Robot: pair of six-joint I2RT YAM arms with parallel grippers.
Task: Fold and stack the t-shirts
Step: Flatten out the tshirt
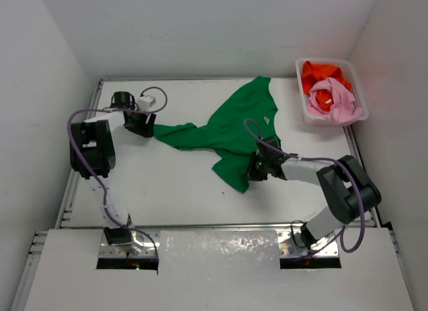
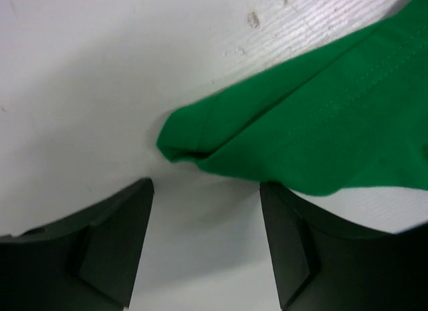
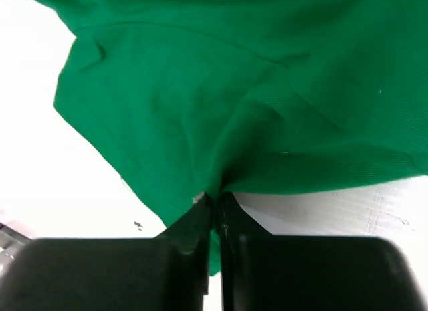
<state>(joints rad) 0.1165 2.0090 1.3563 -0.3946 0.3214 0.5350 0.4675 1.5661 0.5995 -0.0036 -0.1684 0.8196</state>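
The green t-shirt (image 1: 231,127) lies spread and rumpled across the middle of the table. My right gripper (image 1: 255,168) is shut on a fold of its near edge (image 3: 200,124); cloth bunches into the pinch in the right wrist view. My left gripper (image 1: 148,128) stands open at the shirt's left tip (image 2: 194,134), which lies just beyond the fingers (image 2: 120,237), not between them. The orange t-shirt (image 1: 322,75) and the pink t-shirt (image 1: 336,100) are piled in the basket (image 1: 328,118) at the back right.
White walls close in the table on the left, back and right. A metal rail (image 1: 221,225) runs along the near edge by the arm bases. A white cable block (image 1: 148,101) sits behind the left gripper.
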